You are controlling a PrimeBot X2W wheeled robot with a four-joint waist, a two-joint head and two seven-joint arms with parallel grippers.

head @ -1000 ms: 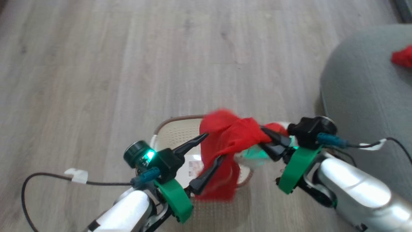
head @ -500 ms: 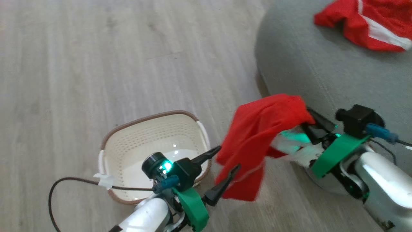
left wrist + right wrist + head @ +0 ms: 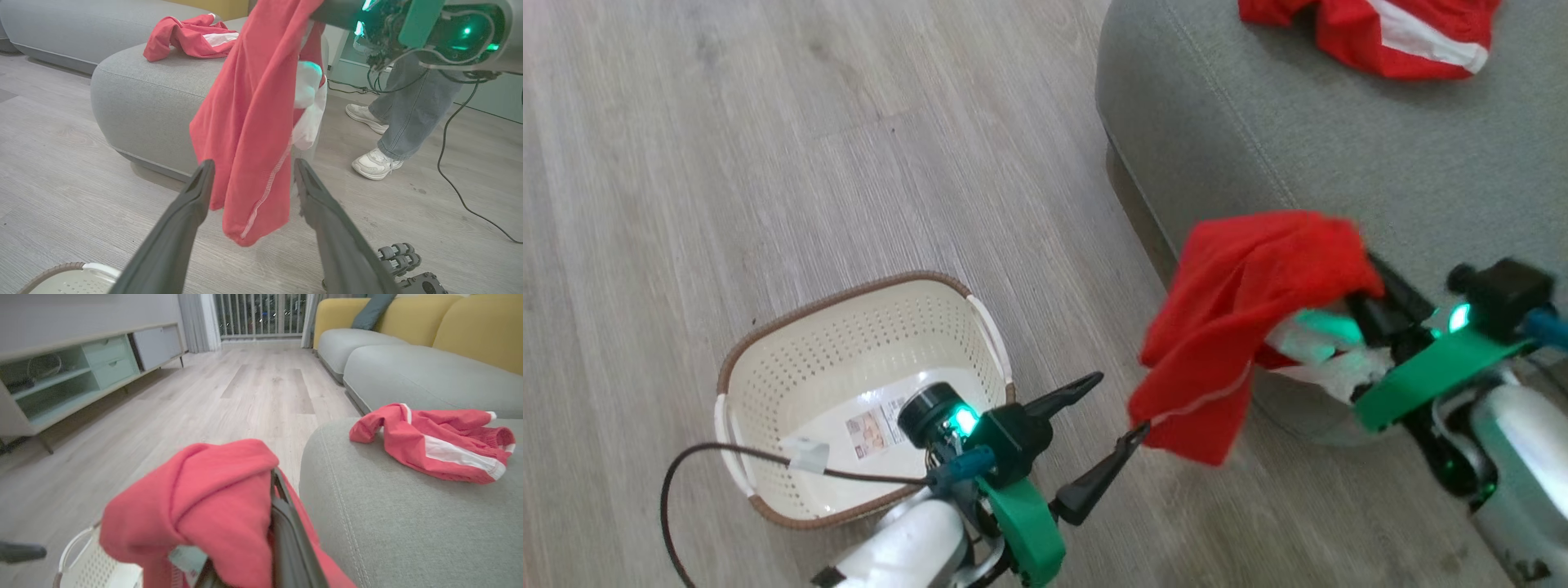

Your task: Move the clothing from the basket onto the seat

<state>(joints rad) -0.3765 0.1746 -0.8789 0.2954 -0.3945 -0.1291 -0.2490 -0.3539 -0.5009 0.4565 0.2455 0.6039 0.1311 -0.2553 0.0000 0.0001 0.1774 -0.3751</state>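
Head camera looks steeply down on the floor (image 3: 768,163), wrist cameras low across it; all share the seat (image 3: 143,94).

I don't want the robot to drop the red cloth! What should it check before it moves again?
1. Grip: ok. The right gripper is shut on the hanging cloth.
2. Cloth above the seat: not ok. It hangs beside the seat's edge, over the floor.
3. Room on the seat: ok. Bare grey lies beside the other cloth.
4. Left gripper free of the cloth: cannot tell. It is open, with the hem right at its fingertips.
5. Basket emptied: ok. Just its label inside.
6. Person's legs out of the way: ok.
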